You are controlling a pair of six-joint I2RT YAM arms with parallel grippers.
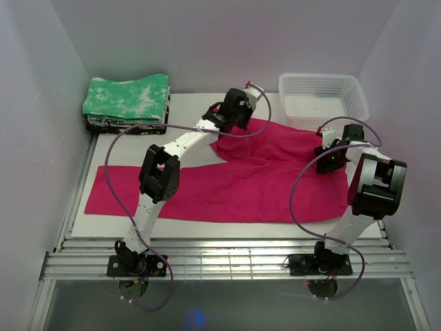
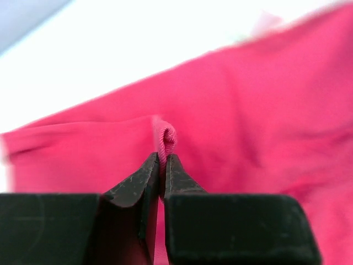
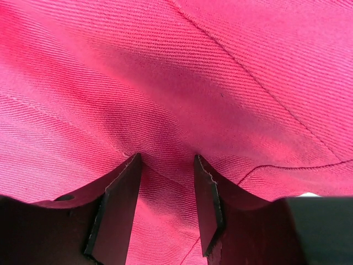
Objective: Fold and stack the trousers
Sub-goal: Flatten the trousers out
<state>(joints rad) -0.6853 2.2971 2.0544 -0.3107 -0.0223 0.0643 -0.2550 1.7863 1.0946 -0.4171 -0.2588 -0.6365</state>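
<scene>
Left jaws tight on trousers (image 2: 237, 127)

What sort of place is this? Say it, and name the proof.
Likely a robot lab cell, not a home: bare white walls box in a table, a left arm and right arm are bolted at its near edge, with trousers laid out.
</scene>
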